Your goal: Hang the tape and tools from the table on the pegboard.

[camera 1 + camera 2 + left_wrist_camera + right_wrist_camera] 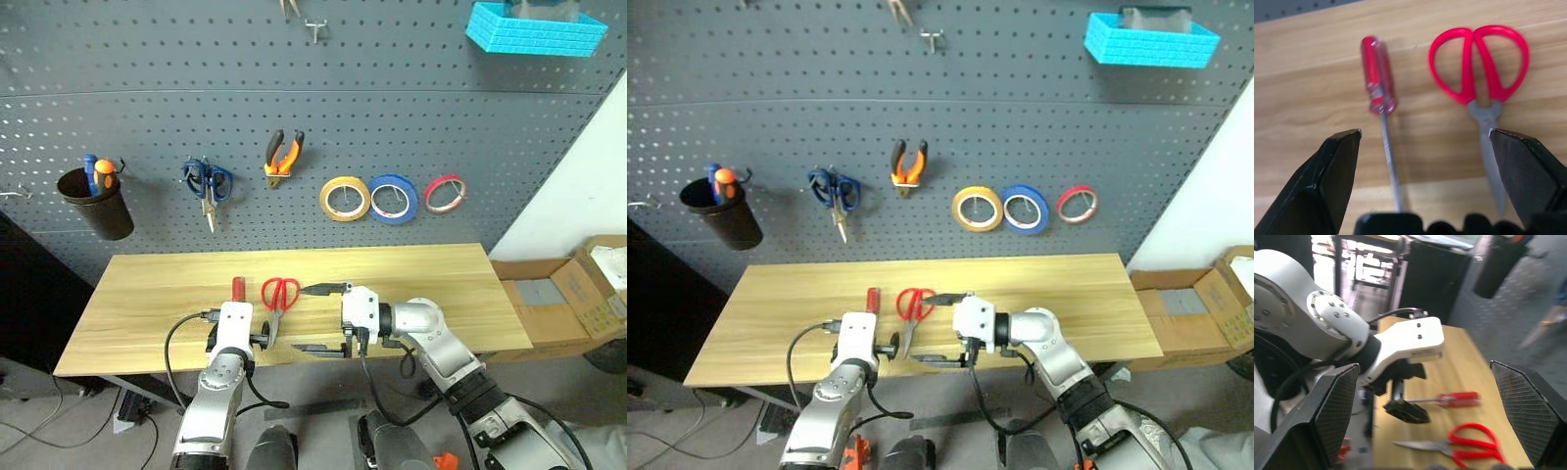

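No text, labels, brand marks or nos. I can read anywhere: nothing legible on the pegboard (294, 88), the tape (345, 199), the red scissors (1479, 63), the screwdriver (1378, 78), the surface (441, 284) or the cardboard box (578, 294).

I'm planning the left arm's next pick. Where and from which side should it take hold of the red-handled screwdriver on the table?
Probably the red handle of the screwdriver, from above. It lies flat on the table, handle toward the pegboard, thin shaft toward the robot, so the thick handle gives more to grip. The open left gripper should close across it, clear of the red-handled scissors lying beside it, apart.
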Robot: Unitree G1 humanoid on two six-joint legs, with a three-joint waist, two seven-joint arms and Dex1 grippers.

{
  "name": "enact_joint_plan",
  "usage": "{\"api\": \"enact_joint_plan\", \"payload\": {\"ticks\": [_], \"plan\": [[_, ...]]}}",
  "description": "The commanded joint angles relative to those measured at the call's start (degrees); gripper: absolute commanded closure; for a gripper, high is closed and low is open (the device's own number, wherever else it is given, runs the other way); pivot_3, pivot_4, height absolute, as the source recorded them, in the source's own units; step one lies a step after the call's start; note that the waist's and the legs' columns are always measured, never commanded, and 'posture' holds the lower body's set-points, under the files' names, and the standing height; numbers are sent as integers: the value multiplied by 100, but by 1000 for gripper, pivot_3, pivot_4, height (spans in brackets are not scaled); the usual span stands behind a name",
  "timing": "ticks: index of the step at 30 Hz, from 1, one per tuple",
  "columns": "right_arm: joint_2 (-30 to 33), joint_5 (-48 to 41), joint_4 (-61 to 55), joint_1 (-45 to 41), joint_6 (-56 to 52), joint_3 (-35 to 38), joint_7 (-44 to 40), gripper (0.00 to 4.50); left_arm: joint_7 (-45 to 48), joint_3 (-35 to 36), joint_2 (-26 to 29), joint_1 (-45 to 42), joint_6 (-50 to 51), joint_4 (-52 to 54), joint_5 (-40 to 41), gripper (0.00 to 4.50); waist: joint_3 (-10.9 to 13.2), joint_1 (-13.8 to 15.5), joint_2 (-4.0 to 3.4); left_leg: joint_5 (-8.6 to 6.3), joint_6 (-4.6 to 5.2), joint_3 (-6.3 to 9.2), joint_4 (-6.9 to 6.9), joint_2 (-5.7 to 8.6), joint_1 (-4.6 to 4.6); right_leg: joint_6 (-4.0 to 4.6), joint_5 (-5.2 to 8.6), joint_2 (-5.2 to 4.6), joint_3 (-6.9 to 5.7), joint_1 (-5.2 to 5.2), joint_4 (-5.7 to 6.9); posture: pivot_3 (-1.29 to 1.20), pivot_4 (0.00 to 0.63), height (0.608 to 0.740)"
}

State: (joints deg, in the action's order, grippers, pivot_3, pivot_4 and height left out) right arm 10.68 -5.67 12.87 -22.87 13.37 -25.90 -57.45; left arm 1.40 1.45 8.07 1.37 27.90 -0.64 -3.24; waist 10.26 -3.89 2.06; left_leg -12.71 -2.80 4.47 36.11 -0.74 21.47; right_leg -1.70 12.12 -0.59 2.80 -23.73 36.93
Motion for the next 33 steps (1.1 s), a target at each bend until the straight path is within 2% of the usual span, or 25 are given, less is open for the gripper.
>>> {"api": "enact_joint_plan", "payload": {"ticks": [1, 9, 21, 33], "plan": [[-77, 24, -14, -45, -131, -10, 34, 26, 305, -23, 59, -230, -194, -240, 150, 0, 16, 69, -6, 0, 0, 0, 0, 0, 1, 0, 0, 0, -1, -1, -2, 30, 191, 740], [-93, 21, 21, -124, -234, 92, 86, 26, 549, 27, 256, -668, -353, -487, 167, 0, 86, 191, -20, -1, -1, 5, -3, -2, 12, 5, 3, -1, -10, -7, -2, 25, 200, 740], [-37, 40, 231, -179, -227, 137, 119, 26, 726, -268, 42, -943, -276, -812, 163, 0, 104, 201, -18, -2, -2, 8, -6, -3, 38, 7, 5, -1, -16, -33, -1, 23, 204, 740], [-65, 40, 460, -337, -266, 230, 172, 26, 471, -339, -12, -1195, -90, -1176, -13, 0, 250, 189, -18, -2, -2, 9, -8, -3, 45, 6, 6, -1, -17, -39, -2, 16, 235, 740]]}}
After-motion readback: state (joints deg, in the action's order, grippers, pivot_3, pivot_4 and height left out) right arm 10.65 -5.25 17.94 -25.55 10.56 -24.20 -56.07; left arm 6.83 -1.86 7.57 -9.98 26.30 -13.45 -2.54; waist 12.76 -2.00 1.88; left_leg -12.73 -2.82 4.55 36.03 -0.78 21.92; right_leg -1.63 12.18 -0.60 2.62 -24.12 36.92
